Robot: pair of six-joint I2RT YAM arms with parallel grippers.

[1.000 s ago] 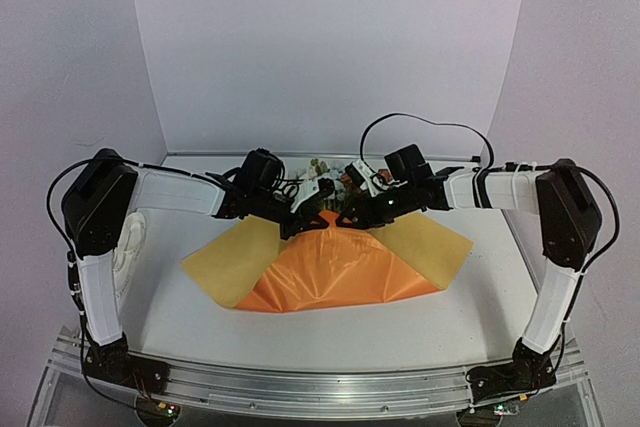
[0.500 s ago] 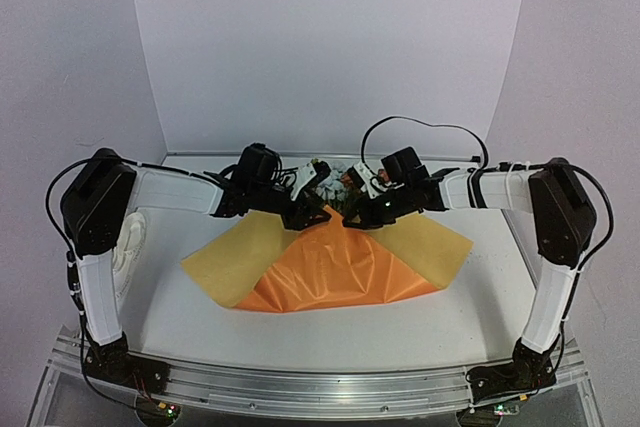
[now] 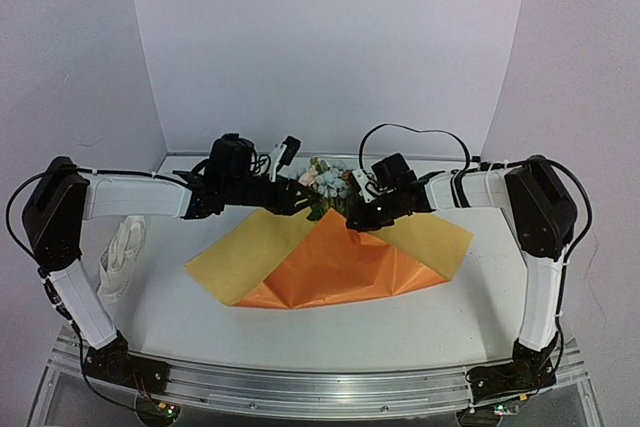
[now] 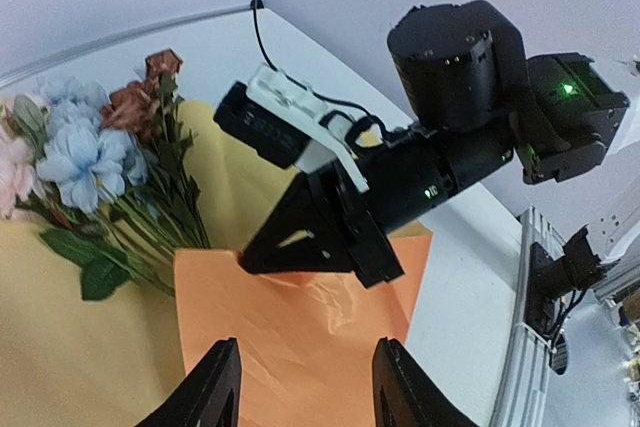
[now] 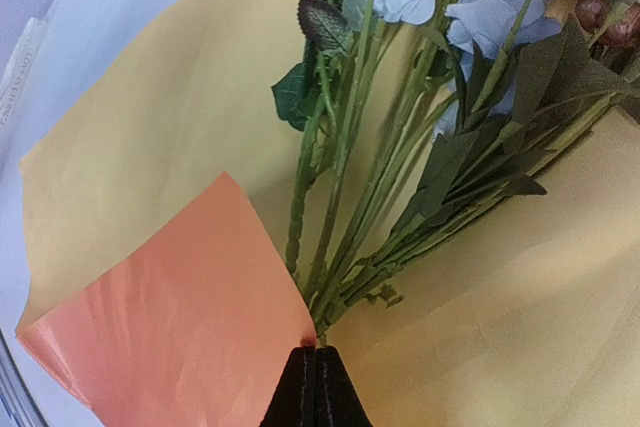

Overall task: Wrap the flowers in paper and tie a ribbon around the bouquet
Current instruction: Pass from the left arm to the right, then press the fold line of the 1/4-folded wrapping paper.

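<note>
Paper: the large thin sheet of paper [image 3: 250, 252] lies flat at mid-table with its long axis left to right. The yellow face is up on both wings. An orange flap is folded over the middle into a triangle whose tip points at the far edge.
Flowers: the small bunch of pale pink, light blue and rust artificial flowers [image 3: 325, 181] lies on the yellow face by the paper's far edge. The heads point toward the far edge and the thin green stems run back under the flap's tip.
Right gripper: the right gripper [image 5: 316, 372] is pinched tight on the flap's tip, just beside the stem ends.
Left gripper: the left gripper [image 4: 305, 392] hangs over the orange flap with its fingers apart and nothing between them.
Ribbon: the floppy white fabric ribbon [image 3: 120, 257] is heaped at the left edge, apart from the paper.
Room: a bare strip of the white table [image 3: 330, 332] runs along the near edge.
</note>
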